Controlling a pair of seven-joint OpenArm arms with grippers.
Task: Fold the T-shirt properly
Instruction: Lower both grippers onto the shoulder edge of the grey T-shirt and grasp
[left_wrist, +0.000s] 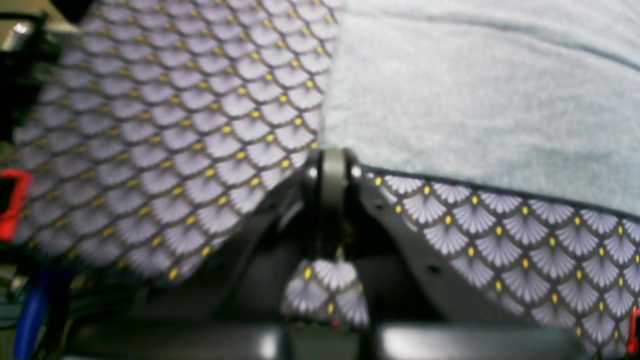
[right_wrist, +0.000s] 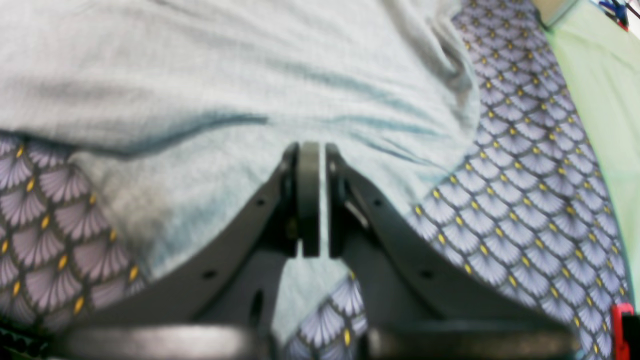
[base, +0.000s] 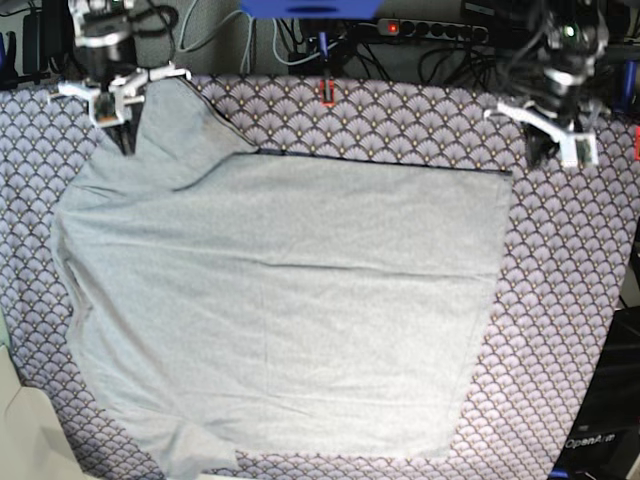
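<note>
The light grey T-shirt (base: 290, 320) lies spread over the patterned cloth (base: 570, 300), its hem side toward the right of the base view. At the back left my right gripper (base: 122, 135) is shut above the T-shirt (right_wrist: 200, 75), whose fabric lies in folds below the closed tips (right_wrist: 310, 150). My left gripper (base: 540, 150) stands shut near the shirt's back right corner. In the left wrist view its tips (left_wrist: 333, 160) sit right at that corner of the T-shirt (left_wrist: 475, 100). Whether they pinch it I cannot tell.
The fan-scale cloth (left_wrist: 175, 125) covers the whole table. A red clip (base: 325, 93) holds it at the back edge, with a power strip (base: 430, 28) and cables behind. A pale green surface (right_wrist: 600, 100) lies beyond the cloth's edge.
</note>
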